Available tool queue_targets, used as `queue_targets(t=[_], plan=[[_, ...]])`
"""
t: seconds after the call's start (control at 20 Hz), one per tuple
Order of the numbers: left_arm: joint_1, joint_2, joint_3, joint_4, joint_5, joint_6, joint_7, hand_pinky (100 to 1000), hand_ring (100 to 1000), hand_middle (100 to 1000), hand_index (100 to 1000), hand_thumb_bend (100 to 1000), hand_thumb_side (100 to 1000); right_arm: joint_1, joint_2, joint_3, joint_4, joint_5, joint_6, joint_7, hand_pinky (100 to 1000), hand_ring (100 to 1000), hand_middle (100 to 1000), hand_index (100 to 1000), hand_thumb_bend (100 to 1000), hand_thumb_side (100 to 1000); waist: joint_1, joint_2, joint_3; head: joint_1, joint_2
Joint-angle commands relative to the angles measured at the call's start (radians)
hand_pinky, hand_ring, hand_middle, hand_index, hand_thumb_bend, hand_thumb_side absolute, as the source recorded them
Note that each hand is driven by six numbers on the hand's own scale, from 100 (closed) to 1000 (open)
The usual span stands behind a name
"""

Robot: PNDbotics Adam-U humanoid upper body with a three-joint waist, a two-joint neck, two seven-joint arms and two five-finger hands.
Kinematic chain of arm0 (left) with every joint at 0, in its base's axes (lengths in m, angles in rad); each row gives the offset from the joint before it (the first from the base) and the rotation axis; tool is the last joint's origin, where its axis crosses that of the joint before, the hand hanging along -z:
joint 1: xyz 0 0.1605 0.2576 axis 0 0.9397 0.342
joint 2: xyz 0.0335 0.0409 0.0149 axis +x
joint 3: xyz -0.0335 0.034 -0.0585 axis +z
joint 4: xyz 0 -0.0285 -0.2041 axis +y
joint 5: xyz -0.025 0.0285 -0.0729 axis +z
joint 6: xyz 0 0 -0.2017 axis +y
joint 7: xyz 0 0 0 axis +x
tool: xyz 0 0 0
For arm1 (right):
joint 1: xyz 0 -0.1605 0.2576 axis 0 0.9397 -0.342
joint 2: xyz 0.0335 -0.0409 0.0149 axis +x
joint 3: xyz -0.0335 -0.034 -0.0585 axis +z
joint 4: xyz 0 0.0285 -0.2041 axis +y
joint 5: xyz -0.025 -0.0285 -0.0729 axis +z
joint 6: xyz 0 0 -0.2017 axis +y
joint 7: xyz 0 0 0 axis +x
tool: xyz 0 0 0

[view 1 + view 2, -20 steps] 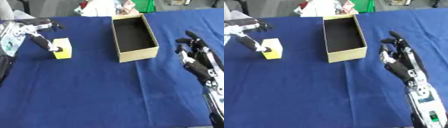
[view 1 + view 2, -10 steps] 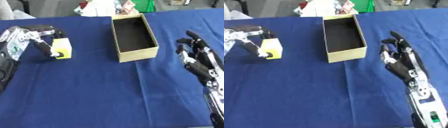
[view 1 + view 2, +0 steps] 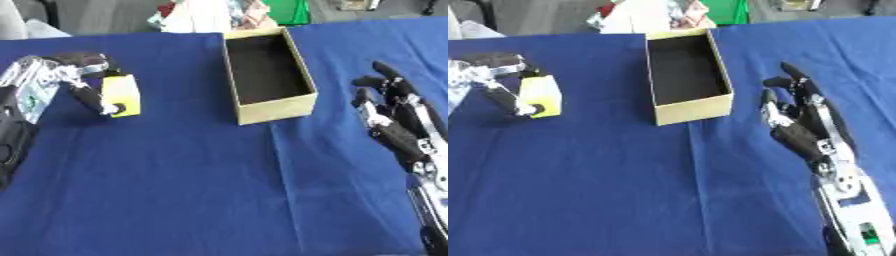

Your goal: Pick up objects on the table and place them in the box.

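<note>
Broadly: blue table (image 3: 201, 185) fills the view, clutter along its far edge.

Box (image 3: 265, 75) — open-topped tan cardboard, long axis running away from the robot, interior dark and bare as far as can be seen. Sits centre-far, slightly askew.

Right hand (image 3: 802, 127) — at the right, near the box's front corner but apart from it; fingers spread and pointing forward, holding nothing. Idle.

Left hand (image 3: 74, 80) — at far left, fingers and thumb curled round the block, one above and one low on its near face.

Block (image 3: 121, 95) — small yellow box shape, upright or slightly tilted, well left of the box. Cannot tell whether its base touches the cloth.

Handling, as judged: looks rigid and light, flat smooth faces, so it could slip or twist in a pinch. Best taken across two opposite faces near the middle. Not fragile by appearance. Box opening is wide; block can go in any way round.
</note>
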Motion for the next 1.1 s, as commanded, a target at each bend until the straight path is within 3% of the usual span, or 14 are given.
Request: queue_targets(t=[0.05,0.5,1.0,1.1], plan=[[-0.028,0.034,0.014,-0.043,0.014,0.002,0.014,770,694,431,698,288,272,-0.008,-0.010,-0.001,-0.011,0.003,-0.001,0.000,761,1000,734,971,100,308,-0.002,-0.017,0.001,-0.001,0.000],[-0.081,0.015,-0.003,-0.160,0.125,0.014,0.034,768,677,428,722,214,246,-0.013,-0.007,0.007,-0.010,-0.001,-0.001,0.007,761,1000,734,971,100,314,0.003,-0.020,-0.009,0.010,-0.004],[-0.102,-0.018,-0.018,-0.180,0.133,0.023,0.061,768,676,428,723,214,245,-0.019,-0.005,0.015,-0.010,-0.004,-0.001,0.018,761,1000,734,970,100,312,0.006,-0.022,-0.018,0.017,-0.005],[-0.129,-0.045,-0.042,-0.207,0.150,0.007,0.078,769,665,432,739,267,232,-0.034,0.002,0.035,-0.011,-0.009,0.000,0.032,761,1000,733,971,100,321,0.011,-0.017,-0.045,0.039,-0.015]])
